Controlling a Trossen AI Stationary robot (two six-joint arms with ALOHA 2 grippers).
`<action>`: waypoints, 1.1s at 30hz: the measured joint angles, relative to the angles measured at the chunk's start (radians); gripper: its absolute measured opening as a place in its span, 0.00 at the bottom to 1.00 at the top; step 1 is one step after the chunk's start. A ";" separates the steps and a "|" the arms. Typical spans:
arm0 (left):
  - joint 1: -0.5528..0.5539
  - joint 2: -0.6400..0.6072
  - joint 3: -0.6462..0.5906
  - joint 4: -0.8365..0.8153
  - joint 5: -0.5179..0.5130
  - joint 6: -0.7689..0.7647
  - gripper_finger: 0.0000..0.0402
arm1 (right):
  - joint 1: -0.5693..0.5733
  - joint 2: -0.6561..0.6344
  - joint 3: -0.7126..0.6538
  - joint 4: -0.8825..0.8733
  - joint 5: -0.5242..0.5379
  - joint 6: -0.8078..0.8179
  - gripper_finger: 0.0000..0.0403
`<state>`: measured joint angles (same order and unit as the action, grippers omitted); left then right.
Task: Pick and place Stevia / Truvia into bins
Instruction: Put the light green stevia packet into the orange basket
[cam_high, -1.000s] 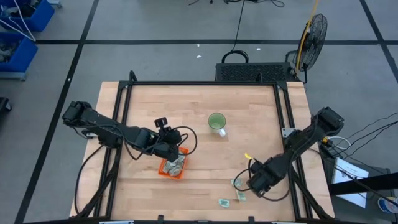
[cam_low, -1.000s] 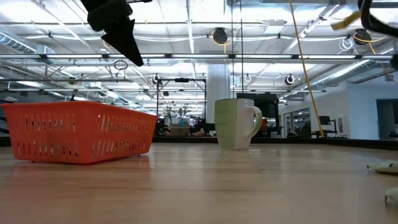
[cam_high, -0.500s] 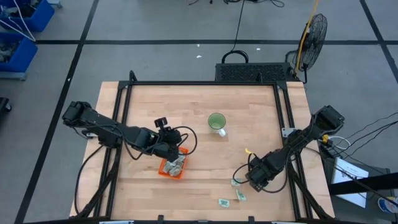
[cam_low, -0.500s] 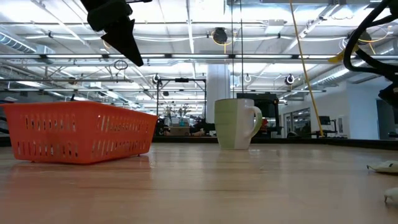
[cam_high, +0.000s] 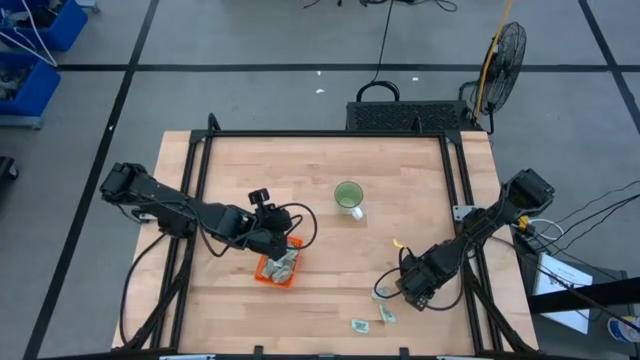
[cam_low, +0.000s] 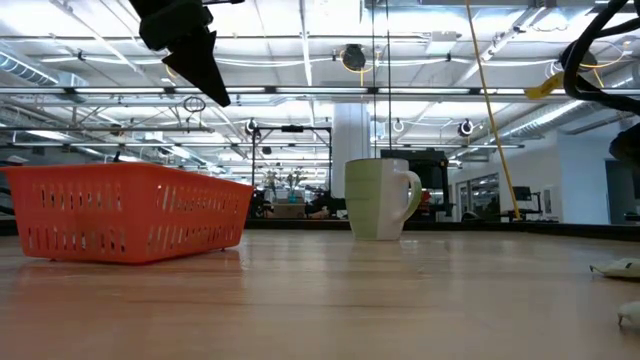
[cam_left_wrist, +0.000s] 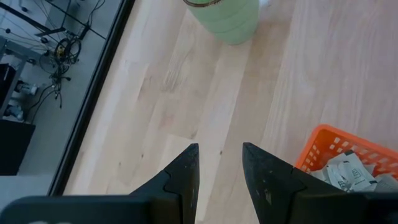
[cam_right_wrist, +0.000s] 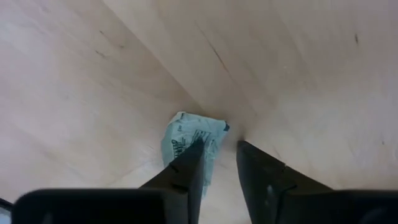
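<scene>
The orange basket (cam_high: 279, 267) sits left of the table's middle with several white-and-green sachets in it; it also shows in the low view (cam_low: 125, 212) and the left wrist view (cam_left_wrist: 323, 149). My left gripper (cam_high: 271, 243) hangs over the basket's far edge, narrowly open and empty (cam_left_wrist: 221, 163). My right gripper (cam_high: 388, 289) is low over the near right of the table, its fingers a little apart at one sachet (cam_right_wrist: 189, 134) that lies flat on the wood (cam_high: 379, 292). Two more sachets (cam_high: 358, 324) (cam_high: 388, 315) lie near the front edge. My right gripper comes at the sachet from above, slanting toward the table's left. One fingertip (cam_right_wrist: 194, 155) stands over the sachet's near end (cam_right_wrist: 208, 144), and the sachet's edge shows in the gap. I cannot tell whether the finger touches it. The sachet lies on the table.
A green cup (cam_high: 349, 196) stands at the middle of the table, far of both grippers; it also shows in the low view (cam_low: 382, 198). Bare wood lies between the basket and the loose sachets. The table's metal frame rails (cam_high: 470, 215) run along its sides.
My right gripper has gone a little toward the table's left and far edges, up to the loose sachet. The sachet has stayed where it lay.
</scene>
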<state>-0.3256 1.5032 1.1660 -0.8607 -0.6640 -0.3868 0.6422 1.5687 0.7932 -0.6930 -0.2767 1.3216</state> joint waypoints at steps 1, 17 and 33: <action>0.000 0.000 0.000 0.000 0.000 0.002 0.32 | 0.000 -0.004 0.000 0.000 0.003 -0.004 0.21; 0.000 0.000 0.000 0.000 0.000 0.009 0.32 | -0.001 -0.030 -0.004 0.132 0.040 -0.245 0.01; 0.000 0.000 0.000 0.003 -0.018 0.008 0.32 | -0.110 -0.093 -0.002 0.781 0.718 -1.015 0.00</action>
<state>-0.3256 1.5032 1.1660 -0.8578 -0.6819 -0.3783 0.5327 1.4759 0.7914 0.0878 0.4414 0.3063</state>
